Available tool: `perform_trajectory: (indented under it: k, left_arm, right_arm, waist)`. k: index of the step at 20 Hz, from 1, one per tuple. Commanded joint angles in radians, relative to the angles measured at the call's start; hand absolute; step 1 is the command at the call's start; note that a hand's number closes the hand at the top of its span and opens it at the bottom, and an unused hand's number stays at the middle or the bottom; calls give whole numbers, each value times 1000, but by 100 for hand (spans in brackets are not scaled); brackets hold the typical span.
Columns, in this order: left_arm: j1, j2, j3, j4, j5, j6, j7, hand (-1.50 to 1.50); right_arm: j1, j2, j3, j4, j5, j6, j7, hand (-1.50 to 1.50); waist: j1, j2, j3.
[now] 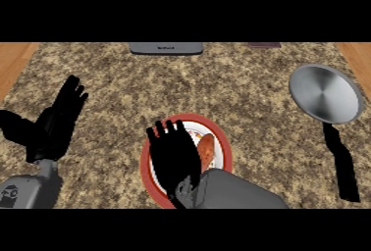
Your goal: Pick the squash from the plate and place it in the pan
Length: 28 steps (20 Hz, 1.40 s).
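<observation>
An orange-brown squash lies on a white plate with a red rim near the middle of the counter. My right hand hovers over the plate's left half, fingers straight and pointing away, just left of the squash and hiding part of the plate. A grey pan with a black handle sits at the right, holding nothing. My left hand rests open at the left, fingers up.
The counter's top is speckled brown stone. A grey appliance stands at the far edge, a dark object beside it further right. Wooden strips border the counter at both sides.
</observation>
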Motion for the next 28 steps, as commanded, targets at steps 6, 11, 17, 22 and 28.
perform_trajectory:
  k: [6, 11, 17, 22, 28]
  left_arm:
    - [-4, -5, 17, -61, -18, 15, 71, 0]
    - [-19, -21, 51, 83, -21, -57, -58, 0]
    - [48, -36, 37, -40, -34, -47, 17, 0]
    - [8, -67, 26, -19, -79, -32, 8, 0]
    - [35, -43, 61, -75, -55, -62, 49, 0]
  right_arm:
    - [-5, 26, 16, 142, 22, -8, 67, -150]
    - [-81, 26, 26, 190, -40, -93, 61, -150]
    - [-56, 27, 15, 292, 16, -97, -24, -150]
    - [-31, 27, 40, 353, 33, -152, -103, -150]
    - [-41, 27, 117, 458, -18, -323, -140, -150]
  waist:
    - [0, 0, 1]
    - [2, 2, 0]
    - [1, 1, 0]
    - [-2, 1, 0]
    - [12, 2, 1]
